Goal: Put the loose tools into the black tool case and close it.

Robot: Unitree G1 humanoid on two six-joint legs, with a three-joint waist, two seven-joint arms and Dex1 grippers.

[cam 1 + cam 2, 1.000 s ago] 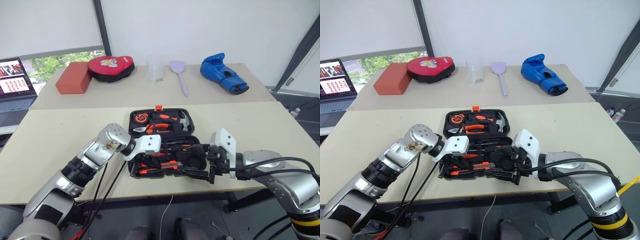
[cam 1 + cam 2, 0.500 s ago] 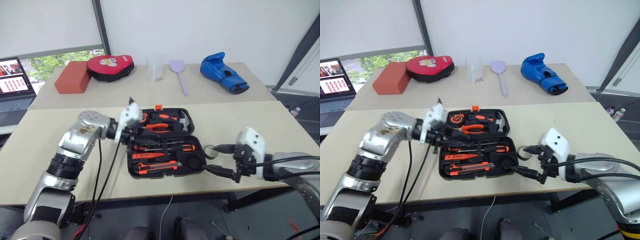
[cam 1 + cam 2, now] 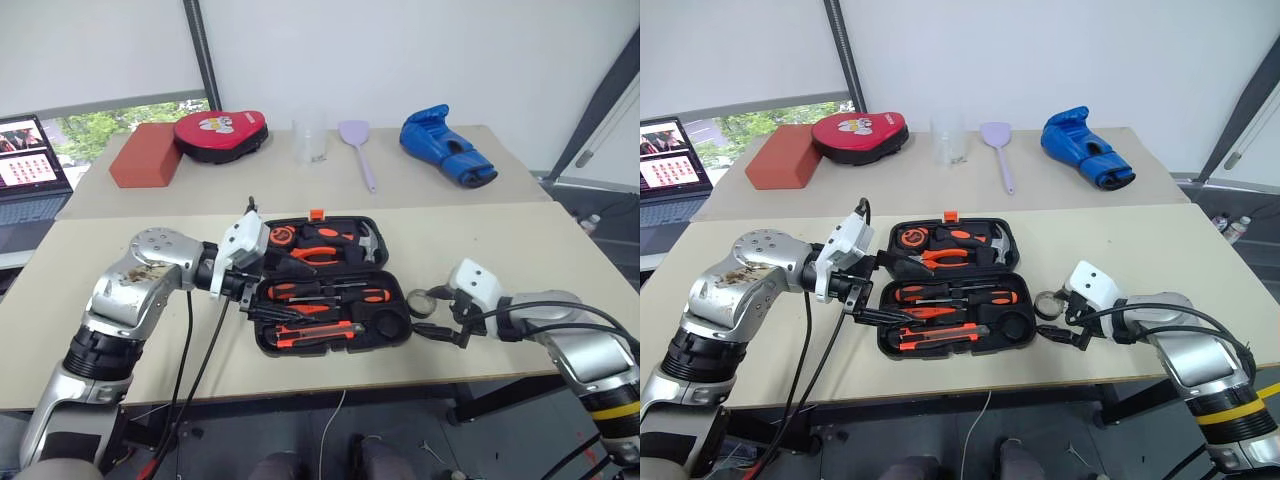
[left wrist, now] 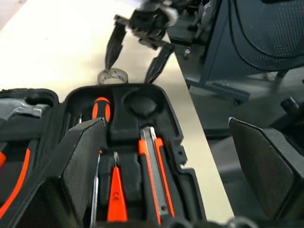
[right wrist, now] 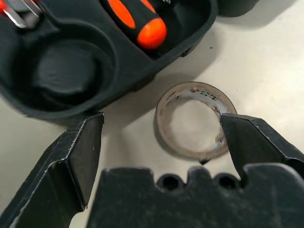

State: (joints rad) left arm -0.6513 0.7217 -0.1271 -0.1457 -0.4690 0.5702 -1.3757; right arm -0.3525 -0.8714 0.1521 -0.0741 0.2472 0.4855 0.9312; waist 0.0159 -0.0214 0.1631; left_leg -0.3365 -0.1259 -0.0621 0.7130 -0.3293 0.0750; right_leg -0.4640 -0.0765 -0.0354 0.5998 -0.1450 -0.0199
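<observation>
The black tool case (image 3: 268, 338) lies open at the table's middle. Two black-and-orange screwdrivers (image 3: 325, 293) and the utility knife (image 3: 312, 334) rest in its near half, with a round recess (image 5: 66, 71) standing empty at its right end. The small grey tape roll (image 3: 424, 299) lies on the table just right of the case. My right gripper (image 3: 434, 316) is open, low over the table, with the tape roll (image 5: 197, 118) between its fingers, close to one finger (image 5: 256, 142). My left gripper (image 3: 258, 290) hovers open above the case's left end, holding nothing.
Pliers (image 3: 318, 255), a hammer (image 3: 366, 243) and a tape measure (image 3: 279, 236) sit in the case's far half. On the far table are a red pad (image 3: 222, 133), a red block (image 3: 148, 155), a clear cup (image 3: 311, 142), a purple spatula (image 3: 360, 150) and a blue glove (image 3: 447, 146). A laptop (image 3: 30, 165) stands at left.
My left gripper opened, rose out of the case and drew back to its left end. My right gripper moved right, off the case, and came down around the tape roll.
</observation>
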